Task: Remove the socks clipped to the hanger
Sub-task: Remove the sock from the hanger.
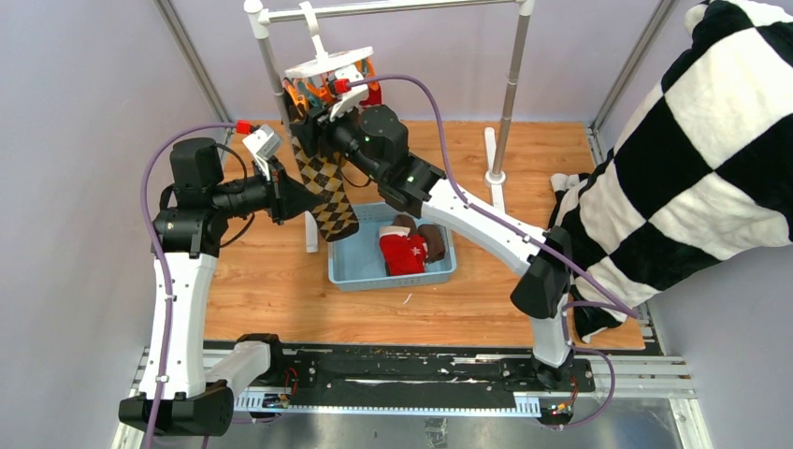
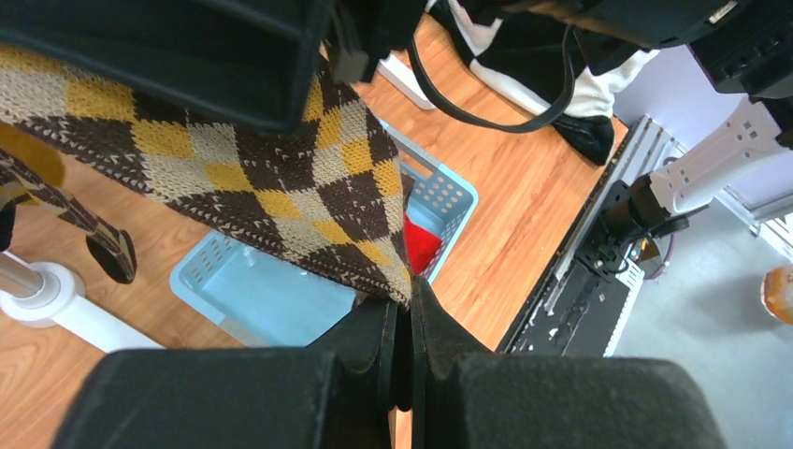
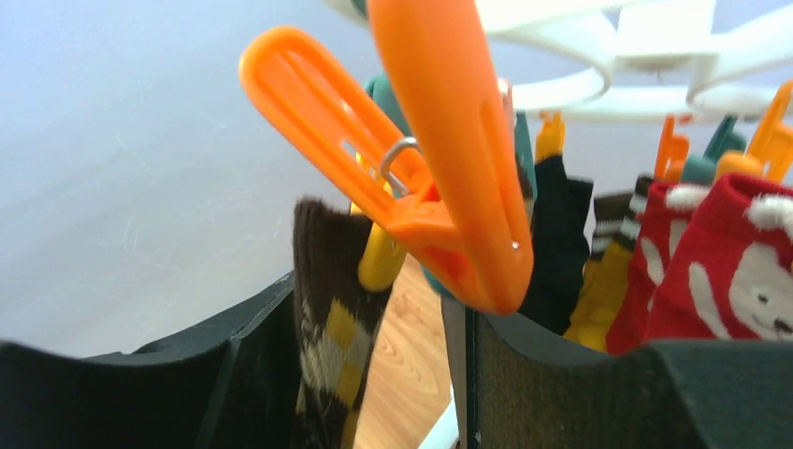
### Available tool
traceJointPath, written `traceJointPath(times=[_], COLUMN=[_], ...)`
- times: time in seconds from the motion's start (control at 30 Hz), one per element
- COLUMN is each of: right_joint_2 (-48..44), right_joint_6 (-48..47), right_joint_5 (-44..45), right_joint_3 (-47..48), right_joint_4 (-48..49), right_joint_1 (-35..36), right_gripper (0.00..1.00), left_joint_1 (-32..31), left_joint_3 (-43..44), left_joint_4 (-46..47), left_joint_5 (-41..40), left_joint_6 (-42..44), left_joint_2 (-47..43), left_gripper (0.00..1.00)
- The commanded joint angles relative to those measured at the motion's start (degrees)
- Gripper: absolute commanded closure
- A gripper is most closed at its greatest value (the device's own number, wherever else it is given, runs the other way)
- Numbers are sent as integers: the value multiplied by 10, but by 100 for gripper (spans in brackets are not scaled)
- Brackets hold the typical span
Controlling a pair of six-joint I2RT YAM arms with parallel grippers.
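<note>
The white ring hanger [image 1: 327,65] hangs from the rail with orange and teal pegs. A brown-tan argyle sock [image 1: 327,192] hangs from it. My left gripper [image 1: 292,199] is shut on that sock's lower edge [image 2: 374,253], pinched at the fingertips [image 2: 425,313]. My right gripper [image 3: 379,309] is up at the pegs [image 1: 316,131], open. Between its fingers are the argyle sock's top [image 3: 327,309] and the lower end of an orange peg [image 3: 449,187]. Red-and-white [image 3: 720,271], mustard [image 3: 603,304] and dark [image 3: 556,234] socks hang clipped behind.
A blue basket [image 1: 351,271] below the hanger holds a red sock [image 1: 402,254] and a brown one [image 1: 432,241]. The grey rail stand [image 1: 510,94] rises at the back. A black-and-white checkered blanket [image 1: 692,159] fills the right side.
</note>
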Motion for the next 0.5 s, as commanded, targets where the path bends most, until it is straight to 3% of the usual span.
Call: traceJointPath(times=[0.0, 0.23, 0.37, 0.47], right_joint_2=[31, 39, 6, -25], right_joint_6=[-29, -23, 3, 11], right_joint_5=[29, 50, 89, 104], right_joint_3=[76, 76, -14, -112], right_joint_4=[7, 42, 140, 268], right_joint_1=[-1, -2, -2, 3], right_gripper=[43, 42, 42, 41], left_joint_1=[-5, -4, -4, -4], left_joint_3=[15, 10, 6, 2], left_joint_4=[3, 3, 3, 3], left_joint_5=[-1, -4, -7, -9], left_joint_6=[-7, -3, 1, 2], left_joint_2=[-6, -5, -4, -2], left_gripper=[100, 100, 100, 100])
